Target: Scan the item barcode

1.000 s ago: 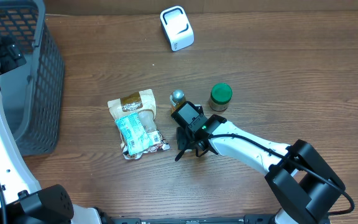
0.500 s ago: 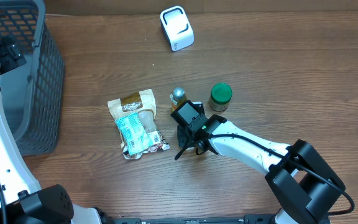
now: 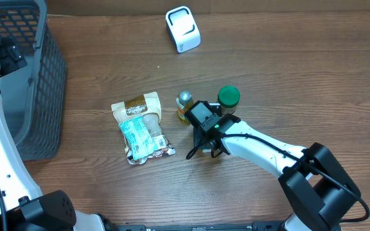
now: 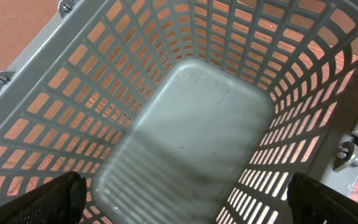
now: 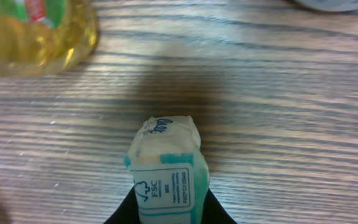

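Note:
In the right wrist view a small white-and-teal pack point(image 5: 166, 168) with an FSC mark stands between my right gripper's point(image 5: 166, 208) dark fingers, which are shut on its sides just above the wooden table. Overhead, that gripper point(image 3: 201, 149) sits mid-table and hides the pack beneath it. No barcode shows on the face I see. A white scanner point(image 3: 183, 29) stands at the far edge, well away from the gripper. My left gripper point(image 4: 191, 202) hangs open over the grey basket's floor point(image 4: 191, 124), holding nothing.
A yellow bottle point(image 3: 184, 104) with a silver cap and a green-lidded jar point(image 3: 228, 98) stand just behind the right gripper. A tan and blue snack bag point(image 3: 140, 127) lies to its left. The grey basket point(image 3: 40, 90) fills the left edge.
The right gripper's fingers have closed on the pack. The right arm has shifted slightly right and back, uncovering more of the yellow bottle. The left arm has not moved.

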{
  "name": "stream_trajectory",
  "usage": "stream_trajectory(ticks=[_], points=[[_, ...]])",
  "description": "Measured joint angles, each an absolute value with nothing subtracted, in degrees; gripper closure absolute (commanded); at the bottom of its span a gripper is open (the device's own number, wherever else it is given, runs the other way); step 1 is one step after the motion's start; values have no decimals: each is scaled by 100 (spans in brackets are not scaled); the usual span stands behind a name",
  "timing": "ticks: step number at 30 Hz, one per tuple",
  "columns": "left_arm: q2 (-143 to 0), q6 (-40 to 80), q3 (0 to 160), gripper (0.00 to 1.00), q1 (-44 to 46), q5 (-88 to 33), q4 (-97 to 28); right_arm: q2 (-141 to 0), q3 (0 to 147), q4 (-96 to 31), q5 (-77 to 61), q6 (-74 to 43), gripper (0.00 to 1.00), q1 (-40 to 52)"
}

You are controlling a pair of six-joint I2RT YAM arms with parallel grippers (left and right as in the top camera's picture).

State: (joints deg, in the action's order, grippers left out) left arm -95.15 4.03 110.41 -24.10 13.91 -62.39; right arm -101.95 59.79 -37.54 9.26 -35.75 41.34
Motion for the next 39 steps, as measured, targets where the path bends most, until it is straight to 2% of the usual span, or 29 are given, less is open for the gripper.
stream_trajectory(ticks=[8,12,13,18,28,36,39], points=[[-9515,403,11041,0,-2410,1391,-6239,-10195,5977,-3822,1120,-3575,78,3966],[-9515,403,11041,0,-2410,1393,-6239,-10195,5977,-3822,1149,-3559,60,3940],[-9515,403,11041,0,-2410,1391,-6239,-10195,5977,-3824,1157,-3562,49,3942],[-9515,403,11041,1,-2410,1391,-6239,-10195,5977,-3820,1192,-3553,29,3942],[-9515,403,11041,0,-2410,1391,-6239,-10193,6036,-3907,1199,-3489,28,3940],[-9515,403,11041,0,-2410,1391,-6239,-9867,7011,-4637,1210,-3194,27,3695],[-9515,403,11041,0,-2410,1391,-6239,-9682,7301,-4751,1225,-3151,15,3470]])
